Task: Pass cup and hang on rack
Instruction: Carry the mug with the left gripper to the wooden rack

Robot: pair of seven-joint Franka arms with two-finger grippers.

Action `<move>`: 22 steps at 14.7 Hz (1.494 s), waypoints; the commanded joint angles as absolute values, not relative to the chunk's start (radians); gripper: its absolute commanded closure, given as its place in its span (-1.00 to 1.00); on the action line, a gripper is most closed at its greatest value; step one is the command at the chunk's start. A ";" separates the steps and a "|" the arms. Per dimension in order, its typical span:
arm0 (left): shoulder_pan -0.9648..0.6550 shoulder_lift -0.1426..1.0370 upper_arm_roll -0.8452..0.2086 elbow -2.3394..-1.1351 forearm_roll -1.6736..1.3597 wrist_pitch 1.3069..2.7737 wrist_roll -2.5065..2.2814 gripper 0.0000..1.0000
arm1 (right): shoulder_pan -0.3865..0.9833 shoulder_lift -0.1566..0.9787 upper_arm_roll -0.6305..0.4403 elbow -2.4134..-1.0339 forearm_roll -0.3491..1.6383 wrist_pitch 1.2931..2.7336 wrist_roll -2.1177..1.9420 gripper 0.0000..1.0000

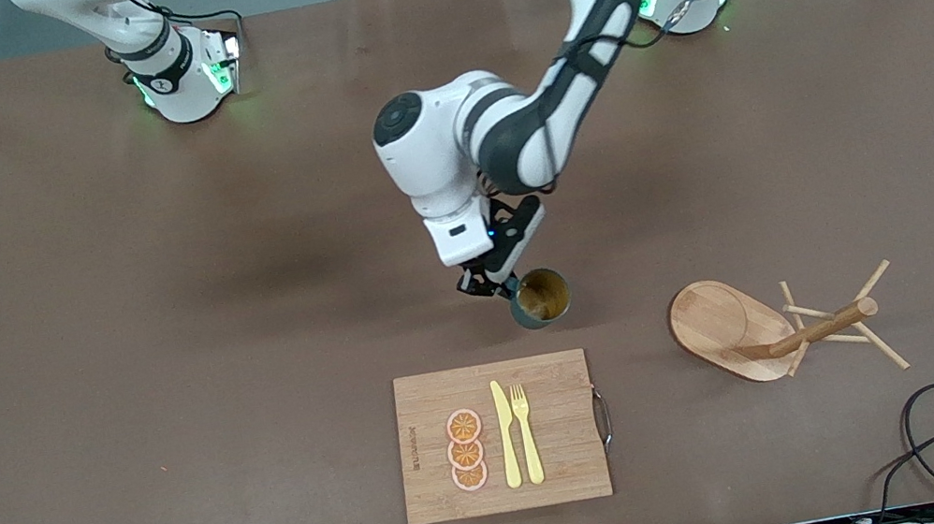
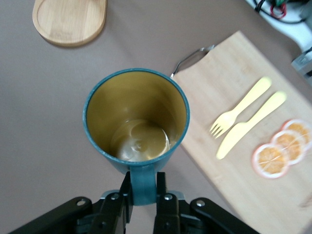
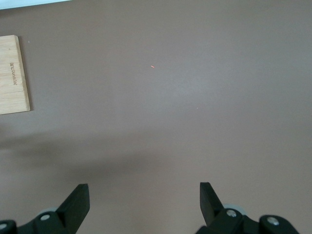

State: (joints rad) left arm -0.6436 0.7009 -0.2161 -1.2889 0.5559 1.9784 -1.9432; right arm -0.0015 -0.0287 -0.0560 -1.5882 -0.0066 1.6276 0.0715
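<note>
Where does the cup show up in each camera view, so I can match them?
Front view: cup at mid-table, just above the cutting board, in the left tool.
Left wrist view: cup centre frame, handle pinched.
Right wrist view: not in it.
Shared landmark: the cutting board.

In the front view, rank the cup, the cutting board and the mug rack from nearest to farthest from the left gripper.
1. The cup: its handle is clamped in the left gripper.
2. The cutting board: on the table, nearer the front camera than the cup.
3. The rack: standing upright, toward the left arm's end of the table.
</note>
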 commanded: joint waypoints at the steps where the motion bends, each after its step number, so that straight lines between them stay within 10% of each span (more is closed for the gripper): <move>1: -0.548 0.573 -0.226 -1.318 0.369 1.970 -1.763 0.99 | 0.000 -0.049 -0.054 -1.600 -0.018 1.629 0.075 -1.00; 9: -0.207 0.430 -0.227 -1.319 -0.282 1.956 -1.339 0.99 | 0.000 -0.049 -0.054 -1.600 -0.017 1.629 0.077 -1.00; 22: 0.188 0.573 -0.222 -1.336 -0.981 1.694 -1.030 0.98 | -0.002 -0.046 -0.055 -1.600 -0.011 1.632 0.077 -1.00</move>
State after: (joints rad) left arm 0.1339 0.5292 -0.2110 -1.3448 -0.8813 1.7460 -1.0737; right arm -0.0016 -0.0287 -0.0566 -1.5879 -0.0066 1.6281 0.0715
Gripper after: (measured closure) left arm 0.789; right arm 0.000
